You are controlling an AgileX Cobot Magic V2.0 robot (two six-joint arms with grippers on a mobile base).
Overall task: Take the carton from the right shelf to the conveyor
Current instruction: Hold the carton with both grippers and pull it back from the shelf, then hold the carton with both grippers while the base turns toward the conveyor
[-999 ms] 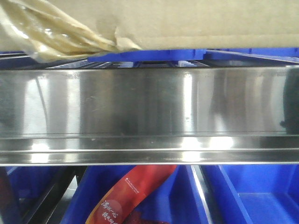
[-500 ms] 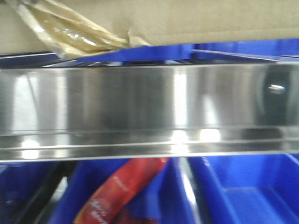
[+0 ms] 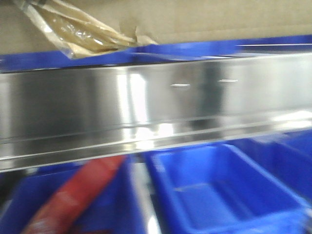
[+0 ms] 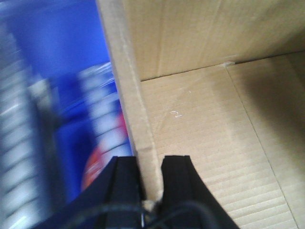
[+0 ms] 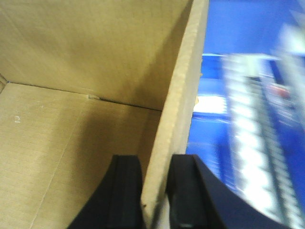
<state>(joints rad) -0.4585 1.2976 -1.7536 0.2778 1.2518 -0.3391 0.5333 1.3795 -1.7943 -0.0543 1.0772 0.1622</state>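
Observation:
The brown carton (image 3: 219, 19) fills the top of the front view, with a wad of yellowish tape (image 3: 83, 31) at its lower left. Below it runs the right shelf's shiny steel rail (image 3: 146, 105). In the left wrist view my left gripper (image 4: 151, 164) is shut on the carton's left wall (image 4: 128, 86), one black finger on each side. In the right wrist view my right gripper (image 5: 156, 164) is shut on the carton's right wall (image 5: 183, 86) the same way. The open carton's bare inside (image 4: 214, 143) shows in both wrist views. The conveyor is out of view.
Blue plastic bins (image 3: 214, 195) sit under the rail, and a red packet (image 3: 73, 195) lies in the left one. Blurred blue bins and metal rack parts (image 5: 248, 143) lie outside the carton walls in both wrist views.
The front view has swung: rail, bins and red packet have slid left and now look tilted and blurred. The carton stays at the top of the view, its tape wad slightly further right.

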